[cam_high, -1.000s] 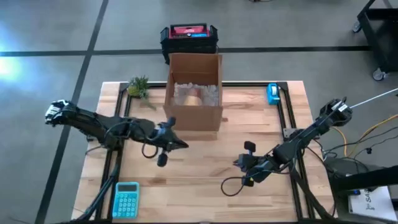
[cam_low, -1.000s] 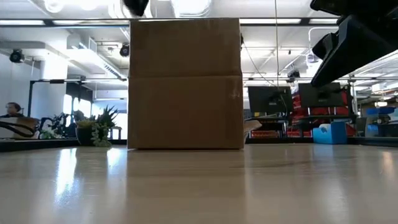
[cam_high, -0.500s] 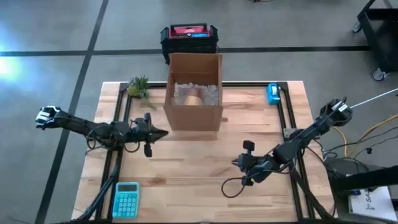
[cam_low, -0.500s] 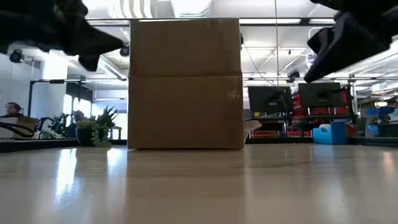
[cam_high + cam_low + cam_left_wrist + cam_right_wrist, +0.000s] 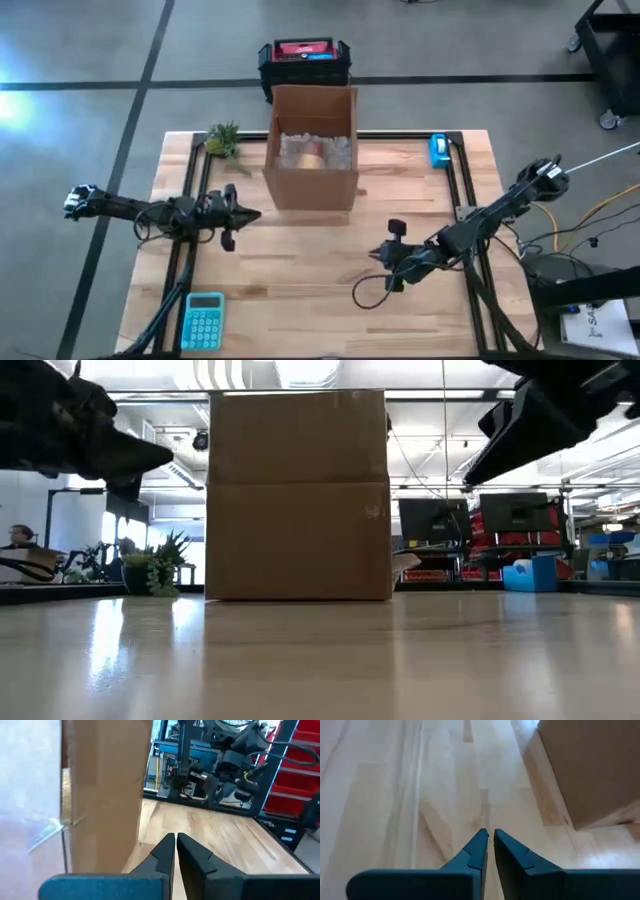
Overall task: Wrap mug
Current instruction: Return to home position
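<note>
The left gripper (image 5: pixel 175 836) is being held with its jaws together on nothing, just beside the front-left corner of the cardboard box (image 5: pixel 310 190). The right gripper (image 5: pixel 490 832), likewise pressed together and empty, is being carried over bare table (image 5: pixel 300 290). The wrapped mug (image 5: pixel 318 152) is being kept inside the box. A swing toward that corner could nudge the box. Free room is being offered toward the near edge, with the calculator (image 5: pixel 203 320) lying well apart.

- Cardboard box (image 5: pixel 311 185): one.
- Bubble-wrapped mug (image 5: pixel 318 152): one.
- Small plant (image 5: pixel 222 138): one.
- Teal calculator (image 5: pixel 203 320): one.
- Blue object (image 5: pixel 439 150): one.
- Black-and-red crate (image 5: pixel 304 62), on the floor: one.
- My grippers: two, left gripper (image 5: pixel 255 213) and right gripper (image 5: pixel 375 256).
</note>
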